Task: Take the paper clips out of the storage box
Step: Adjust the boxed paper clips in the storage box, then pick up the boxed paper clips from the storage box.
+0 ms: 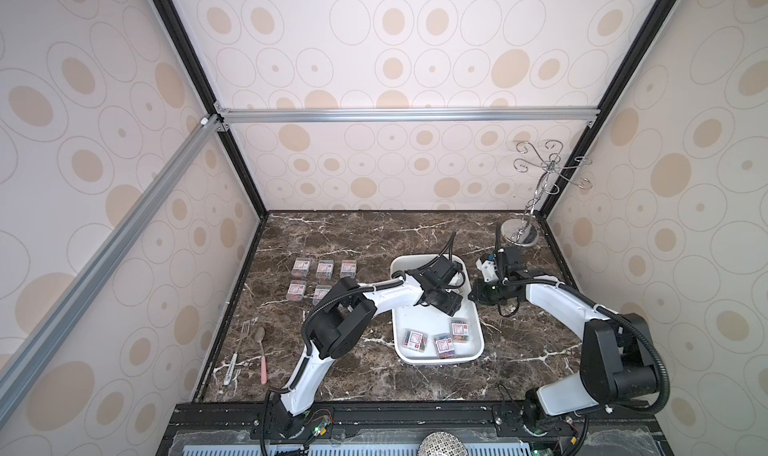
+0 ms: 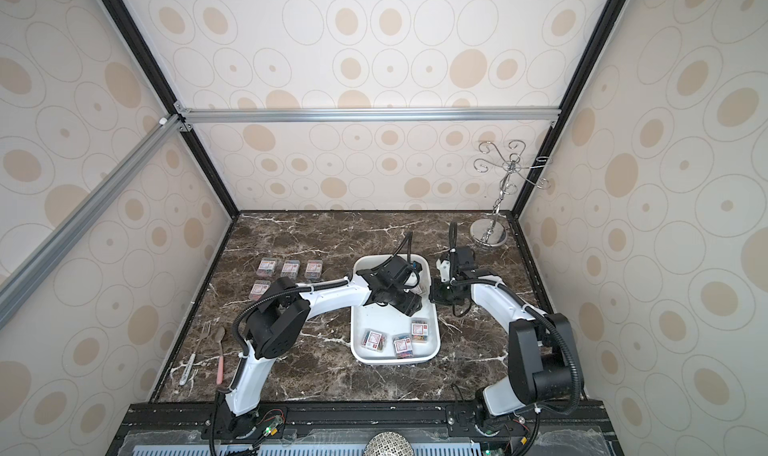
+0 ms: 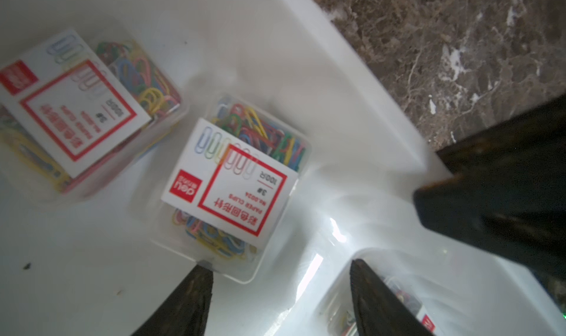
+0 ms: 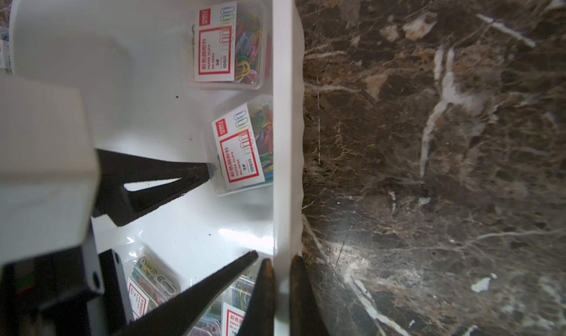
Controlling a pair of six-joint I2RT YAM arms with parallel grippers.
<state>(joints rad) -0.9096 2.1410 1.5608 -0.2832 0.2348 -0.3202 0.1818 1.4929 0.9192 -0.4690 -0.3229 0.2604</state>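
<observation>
The white storage box lies mid-table in both top views. Three clear boxes of paper clips show at its near end, and several more lie in rows on the marble to the left. My left gripper is open inside the storage box, over bare floor. One fingertip touches the corner of a paper clip box; the other is against a further clear box. My right gripper is shut on the storage box's right rim.
A white-handled fork and a pink-handled spoon lie at the front left. A chrome hook stand rises in the back right corner. Patterned walls close in the table on three sides.
</observation>
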